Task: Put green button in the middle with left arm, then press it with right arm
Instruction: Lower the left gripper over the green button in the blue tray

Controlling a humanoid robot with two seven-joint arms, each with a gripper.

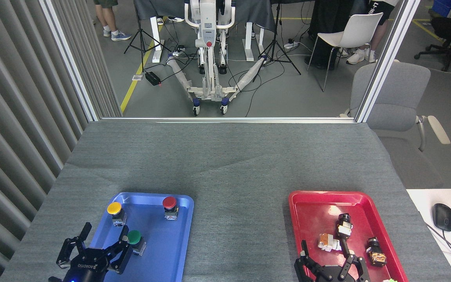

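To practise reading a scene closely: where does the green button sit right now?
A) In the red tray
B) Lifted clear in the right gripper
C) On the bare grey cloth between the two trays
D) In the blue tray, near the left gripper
D: the green button stands on the blue tray, nearer the robot than the yellow and red ones, right beside the left gripper.

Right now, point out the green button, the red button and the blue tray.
green button (134,237), head view, on its domed cap.
red button (169,202), head view, on its cap.
blue tray (163,250), head view, on its bare floor.
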